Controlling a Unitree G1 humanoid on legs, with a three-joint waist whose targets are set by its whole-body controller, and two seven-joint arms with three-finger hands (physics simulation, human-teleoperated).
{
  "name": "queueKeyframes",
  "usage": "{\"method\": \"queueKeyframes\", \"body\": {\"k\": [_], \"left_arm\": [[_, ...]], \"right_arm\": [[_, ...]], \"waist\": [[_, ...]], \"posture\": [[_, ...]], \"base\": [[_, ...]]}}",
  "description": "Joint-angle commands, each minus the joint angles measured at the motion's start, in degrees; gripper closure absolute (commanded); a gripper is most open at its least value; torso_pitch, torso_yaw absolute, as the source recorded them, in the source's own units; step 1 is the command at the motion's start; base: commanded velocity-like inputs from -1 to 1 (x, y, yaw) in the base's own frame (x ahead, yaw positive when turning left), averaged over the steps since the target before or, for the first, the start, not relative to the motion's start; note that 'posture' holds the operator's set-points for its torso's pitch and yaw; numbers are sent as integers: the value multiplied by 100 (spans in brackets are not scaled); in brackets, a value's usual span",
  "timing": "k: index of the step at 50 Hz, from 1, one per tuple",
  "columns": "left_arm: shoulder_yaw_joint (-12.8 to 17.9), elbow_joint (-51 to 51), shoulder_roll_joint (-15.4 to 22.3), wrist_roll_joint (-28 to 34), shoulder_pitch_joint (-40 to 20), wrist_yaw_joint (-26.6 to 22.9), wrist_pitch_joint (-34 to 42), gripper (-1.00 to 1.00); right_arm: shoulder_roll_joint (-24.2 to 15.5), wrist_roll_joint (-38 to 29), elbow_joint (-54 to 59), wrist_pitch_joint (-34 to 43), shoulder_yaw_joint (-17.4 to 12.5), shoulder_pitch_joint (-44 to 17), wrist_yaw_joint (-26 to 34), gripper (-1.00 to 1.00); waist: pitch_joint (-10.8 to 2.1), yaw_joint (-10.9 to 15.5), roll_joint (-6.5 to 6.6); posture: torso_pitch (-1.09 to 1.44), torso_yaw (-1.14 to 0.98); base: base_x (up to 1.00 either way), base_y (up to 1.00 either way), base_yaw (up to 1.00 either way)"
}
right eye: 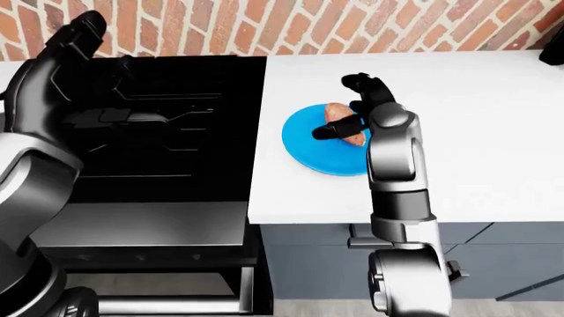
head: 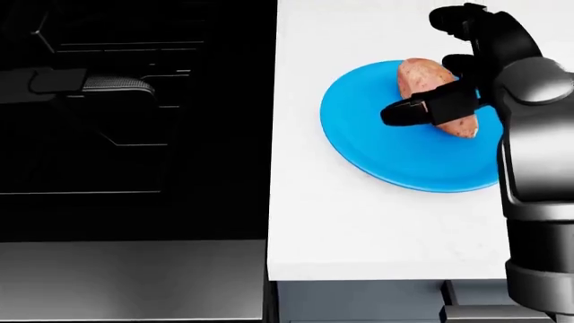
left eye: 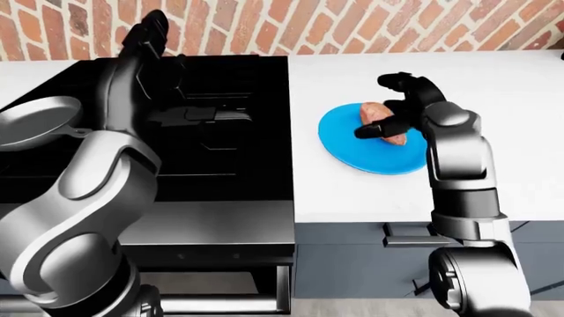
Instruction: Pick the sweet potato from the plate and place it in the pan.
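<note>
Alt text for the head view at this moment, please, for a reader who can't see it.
The robot's right hand reaches over a sweet potato lying on a blue plate, one finger across it and others beyond, grip not clearly closed. The plate sits on a white counter beside a black stove.

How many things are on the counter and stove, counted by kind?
Plate: 1
Sweet potato: 1
Pan: 1
Total: 3
</note>
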Motion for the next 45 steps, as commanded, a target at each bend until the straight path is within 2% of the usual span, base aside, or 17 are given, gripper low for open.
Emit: {"method": "queueKeyframes", "body": {"k": [1, 8, 15, 24, 45], "left_arm": [[77, -106, 61, -2, -158, 8, -153, -100], [72, -105, 70, -30, -164, 38, -153, -100], [71, -98, 77, -37, -163, 40, -160, -100], [77, -71, 87, -57, -184, 50, -164, -100], [61, -68, 99, -101, -183, 95, -180, -100]], "right_arm": [[-82, -133, -217, -161, -25, -214, -71, -68], [-47, -461, -81, -349, 74, -197, -114, -64], [6, -606, -27, -441, 26, -212, -91, -62], [17, -733, 43, -499, 39, -247, -77, -44], [124, -1108, 360, -765, 135, -328, -82, -38]], "waist": [[-162, -3, -9], [-164, -5, -6], [-163, -6, -1], [-163, -7, -2], [-164, -12, 11]], "posture": [[0, 0], [0, 0], [0, 0], [0, 0], [0, 0]], "base": [[0, 0, 0], [0, 0, 0], [0, 0, 0], [0, 0, 0], [0, 0, 0]]}}
